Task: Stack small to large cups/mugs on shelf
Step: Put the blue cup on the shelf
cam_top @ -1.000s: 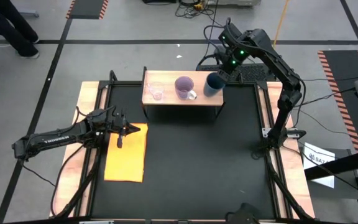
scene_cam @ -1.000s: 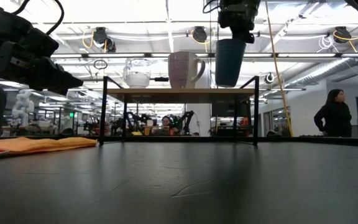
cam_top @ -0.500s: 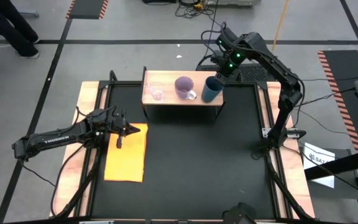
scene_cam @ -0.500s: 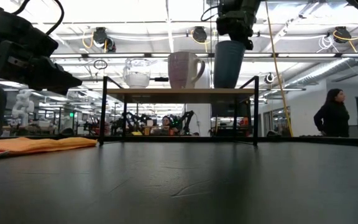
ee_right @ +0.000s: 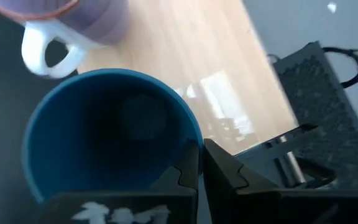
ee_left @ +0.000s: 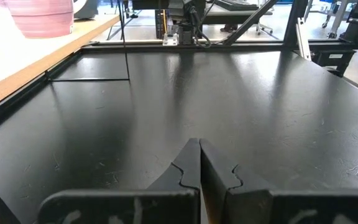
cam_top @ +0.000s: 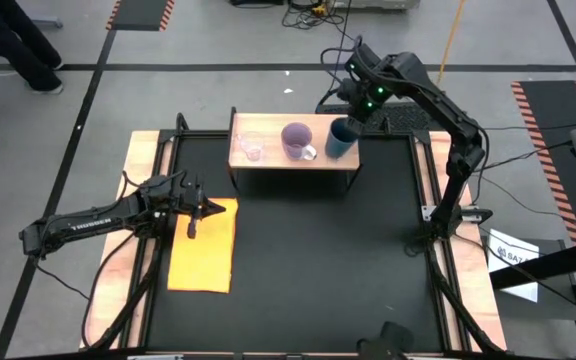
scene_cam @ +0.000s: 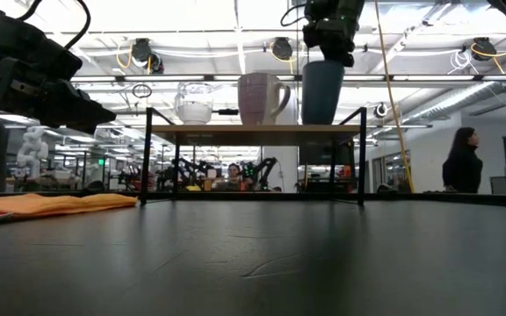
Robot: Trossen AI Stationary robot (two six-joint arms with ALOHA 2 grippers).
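The shelf [cam_top: 293, 160] stands at the far edge of the table [cam_top: 318, 260], midway across its width. Three vessels sit on the shelf in a row: the glass cup [cam_top: 252, 148] at its left end, the mug [cam_top: 297, 140] in the middle, and the cup [cam_top: 342, 138] at its right end. The right gripper [cam_top: 353, 112] is just behind the shelf's right end, its fingers at the cup's rim. The mat [cam_top: 204, 246] lies on the table in front of the shelf and to its left. The left gripper [cam_top: 200, 209] hangs over the mat's near-shelf end.
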